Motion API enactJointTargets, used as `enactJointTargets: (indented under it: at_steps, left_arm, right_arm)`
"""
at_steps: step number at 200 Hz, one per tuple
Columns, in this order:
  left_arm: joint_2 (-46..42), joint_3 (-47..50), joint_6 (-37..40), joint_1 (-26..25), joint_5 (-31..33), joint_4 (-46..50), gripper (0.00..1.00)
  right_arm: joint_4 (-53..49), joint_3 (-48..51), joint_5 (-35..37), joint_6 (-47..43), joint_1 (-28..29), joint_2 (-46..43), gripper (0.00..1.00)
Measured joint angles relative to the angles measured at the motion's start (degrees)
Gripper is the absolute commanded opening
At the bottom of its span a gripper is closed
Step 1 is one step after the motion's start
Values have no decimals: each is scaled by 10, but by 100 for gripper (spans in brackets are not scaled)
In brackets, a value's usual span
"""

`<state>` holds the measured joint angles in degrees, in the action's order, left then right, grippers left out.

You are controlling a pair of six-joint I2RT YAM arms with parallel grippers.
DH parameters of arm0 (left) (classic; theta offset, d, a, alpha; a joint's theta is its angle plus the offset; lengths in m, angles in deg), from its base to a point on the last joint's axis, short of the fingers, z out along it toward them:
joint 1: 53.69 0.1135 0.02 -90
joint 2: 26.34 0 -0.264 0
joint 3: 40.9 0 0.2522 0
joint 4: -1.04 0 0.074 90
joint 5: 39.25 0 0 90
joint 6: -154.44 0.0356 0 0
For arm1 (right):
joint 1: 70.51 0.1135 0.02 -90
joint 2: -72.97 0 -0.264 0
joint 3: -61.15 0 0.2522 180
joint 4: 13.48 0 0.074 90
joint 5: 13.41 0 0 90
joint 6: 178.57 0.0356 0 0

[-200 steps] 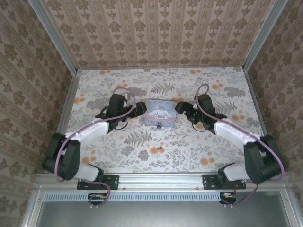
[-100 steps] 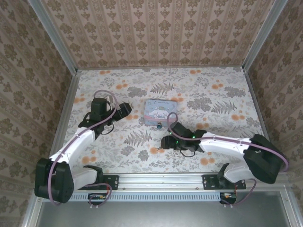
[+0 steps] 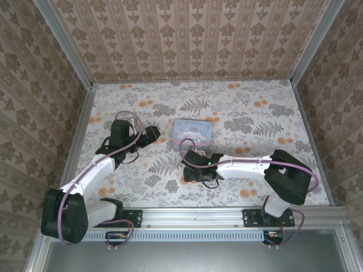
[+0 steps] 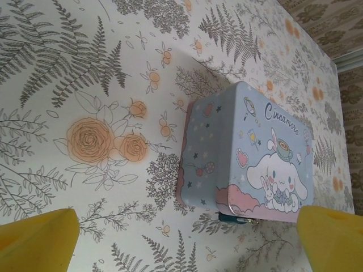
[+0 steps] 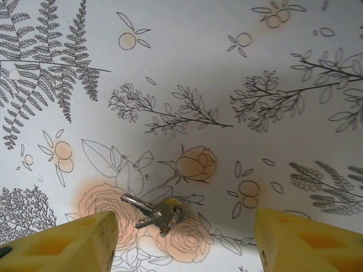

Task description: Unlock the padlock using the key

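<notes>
Two tools open: my right tool (image 5: 187,241) straddles the key (image 5: 154,211), 6 o'clock of the tin (image 3: 193,131), ready to pinch it; my left tool (image 4: 184,238) hovers wide, facing the padlock (image 4: 235,218), probably to brace it.

The only writing I can make out is on the lid of the pale-blue rectangular metal tin with the cartoon print (image 4: 244,164). Dark cursive letters spell "Cinnamoro" above the white long-eared cartoon figure, and the end of the word is unclear. From the overhead view the same lettering is too small to read.
</notes>
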<state>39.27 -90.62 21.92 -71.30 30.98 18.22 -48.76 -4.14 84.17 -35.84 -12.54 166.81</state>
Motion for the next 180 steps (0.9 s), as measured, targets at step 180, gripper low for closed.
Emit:
enactJointTargets:
  at_steps: [180]
  left_arm:
    - [23, 7, -11, -17, 0, -24, 100]
  right_arm:
    - [-96, -94, 64, -23, 42, 93, 37]
